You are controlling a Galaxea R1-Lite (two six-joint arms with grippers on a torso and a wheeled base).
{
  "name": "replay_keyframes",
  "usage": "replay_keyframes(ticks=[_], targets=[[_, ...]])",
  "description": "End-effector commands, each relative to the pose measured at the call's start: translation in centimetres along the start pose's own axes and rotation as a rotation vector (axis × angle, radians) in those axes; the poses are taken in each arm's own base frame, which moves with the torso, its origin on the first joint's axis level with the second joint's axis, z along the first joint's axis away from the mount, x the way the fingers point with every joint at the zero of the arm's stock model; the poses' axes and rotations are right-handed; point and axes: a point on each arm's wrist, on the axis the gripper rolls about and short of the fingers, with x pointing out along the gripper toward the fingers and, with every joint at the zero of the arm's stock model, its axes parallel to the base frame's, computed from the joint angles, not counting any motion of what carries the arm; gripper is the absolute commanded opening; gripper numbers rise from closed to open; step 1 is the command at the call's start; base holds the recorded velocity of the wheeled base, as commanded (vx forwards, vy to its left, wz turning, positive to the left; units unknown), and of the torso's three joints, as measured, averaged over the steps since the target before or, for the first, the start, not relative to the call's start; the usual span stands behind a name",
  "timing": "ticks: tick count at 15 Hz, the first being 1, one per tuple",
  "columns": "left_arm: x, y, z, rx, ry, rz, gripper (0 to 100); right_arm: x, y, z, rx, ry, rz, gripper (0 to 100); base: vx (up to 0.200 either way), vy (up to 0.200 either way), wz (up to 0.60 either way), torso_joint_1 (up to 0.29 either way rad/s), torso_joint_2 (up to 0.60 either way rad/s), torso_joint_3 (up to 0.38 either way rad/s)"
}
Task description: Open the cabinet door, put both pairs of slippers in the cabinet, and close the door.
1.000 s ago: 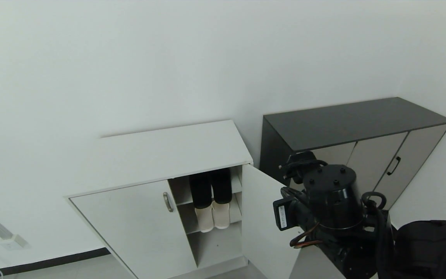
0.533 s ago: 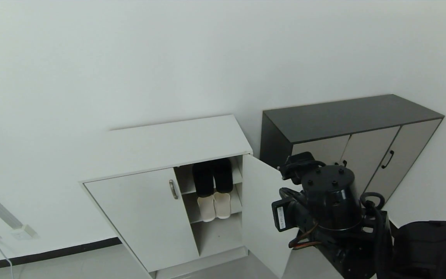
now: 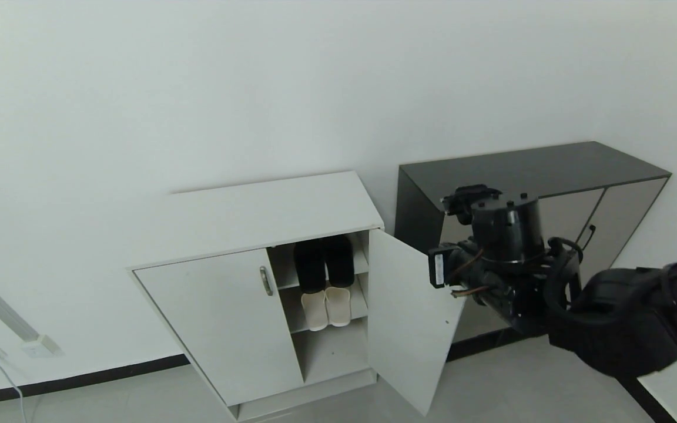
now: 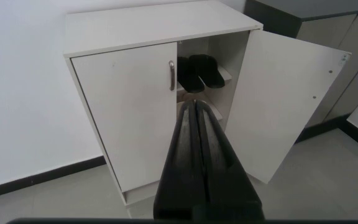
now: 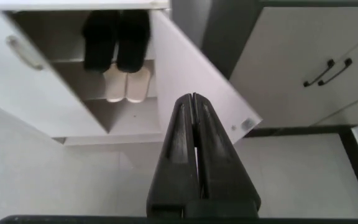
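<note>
Plain white wall (image 3: 197, 88) behind, grey tiled floor (image 3: 520, 382) below. Straight ahead of the black left gripper (image 4: 194, 106), fingers pressed together on nothing: low white two-door cabinet (image 3: 268, 214), left door (image 3: 221, 329) closed. Beyond its tip, on the upper shelf, pair of black slippers (image 3: 324, 264); one shelf under, pair of cream slippers (image 3: 327, 306) (each pair side by side). Swung wide, white right door (image 3: 409, 317), near the black right gripper (image 5: 193, 98), likewise clamped empty. Farther right, dark grey sideboard (image 3: 526, 170).
</note>
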Motion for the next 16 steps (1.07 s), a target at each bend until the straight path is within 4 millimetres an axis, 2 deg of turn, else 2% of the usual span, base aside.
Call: replay_keyframes(ticks=[1, 3, 4, 5, 7, 10, 16], targets=[[0.0, 0.0, 0.0, 0.001, 0.0, 0.0, 0, 5.0, -2.3, 1.3, 0.035, 0.029, -0.044, 0, 0.0, 0.0, 0.0, 0.0, 0.0, 0.0], [0.0, 0.0, 0.0, -0.001, 0.0, 0.002, 0, 8.0, -3.5, 1.5, 0.056, 0.038, -0.071, 0, 0.0, 0.0, 0.0, 0.0, 0.0, 0.0], [0.0, 0.0, 0.0, -0.001, 0.0, 0.0, 0, 8.6, -3.7, 1.4, 0.057, 0.045, -0.08, 0, 0.0, 0.0, 0.0, 0.0, 0.0, 0.0], [0.0, 0.0, 0.0, -0.001, 0.0, 0.0, 0, 9.9, -4.2, 1.0, 0.06, 0.063, -0.09, 0, 0.0, 0.0, 0.0, 0.0, 0.0, 0.0], [0.0, 0.0, 0.0, -0.001, 0.0, 0.002, 0, 11.1, -4.1, 0.4, 0.082, 0.076, -0.074, 0, 0.0, 0.0, 0.0, 0.0, 0.0, 0.0], [0.0, 0.0, 0.0, -0.001, 0.0, 0.002, 0, 14.1, -4.8, -1.4, 0.098, 0.107, -0.072, 0, 0.0, 0.0, 0.0, 0.0, 0.0, 0.0], [0.0, 0.0, 0.0, 0.001, 0.0, 0.0, 0, 16.2, -4.9, -3.3, 0.114, 0.141, -0.078, 0, 0.0, 0.0, 0.0, 0.0, 0.0, 0.0]])
